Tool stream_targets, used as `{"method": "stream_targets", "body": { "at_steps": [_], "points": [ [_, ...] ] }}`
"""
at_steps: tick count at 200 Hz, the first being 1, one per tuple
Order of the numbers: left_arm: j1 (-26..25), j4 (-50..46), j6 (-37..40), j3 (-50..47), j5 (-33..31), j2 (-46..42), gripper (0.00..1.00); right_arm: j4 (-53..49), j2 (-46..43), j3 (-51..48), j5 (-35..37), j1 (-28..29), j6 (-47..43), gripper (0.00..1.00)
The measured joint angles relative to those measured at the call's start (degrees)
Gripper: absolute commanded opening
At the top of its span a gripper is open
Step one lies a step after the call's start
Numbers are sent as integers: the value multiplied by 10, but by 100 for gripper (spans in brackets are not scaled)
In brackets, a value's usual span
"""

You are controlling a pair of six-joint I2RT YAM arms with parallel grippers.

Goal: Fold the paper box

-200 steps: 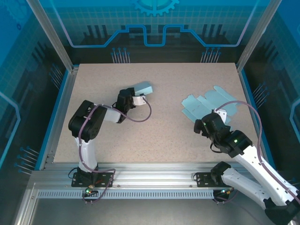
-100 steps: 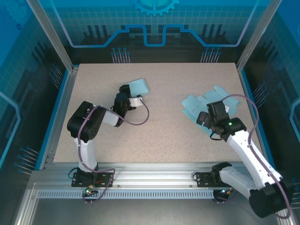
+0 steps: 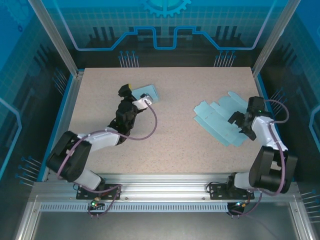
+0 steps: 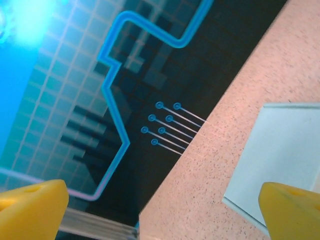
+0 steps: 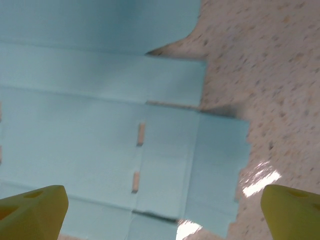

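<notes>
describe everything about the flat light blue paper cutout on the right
The flat light blue paper cutout is an unfolded box blank: thin creased panels, notched flaps, rounded far-edge tabs, two small slots. It lies flat on the speckled beige table, the open right gripper over its right end.

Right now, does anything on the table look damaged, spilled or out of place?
Nothing stands out. The folded light-blue paper box sits on the speckled beige table, and the flat light-blue cardboard cutout lies unfolded, without visible tears.
</notes>
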Motion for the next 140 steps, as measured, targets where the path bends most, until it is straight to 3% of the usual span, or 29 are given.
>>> {"method": "stream_targets", "body": {
  "at_steps": [42, 77, 108, 140],
  "points": [
    [4, -211, -259, 11, -21, -167, 99, 11, 78, 41, -12, -60, -21, 100],
    [28, -305, -461, 2, 4, -258, 99, 18, 151, 88, -26, -78, -24, 99],
    [38, -338, -576, -42, 19, -306, 99, 28, 204, 116, -44, -78, -26, 97],
    [45, -371, -639, -45, 33, -307, 99, 26, 258, 162, -44, -67, -35, 94]
  ]
}}
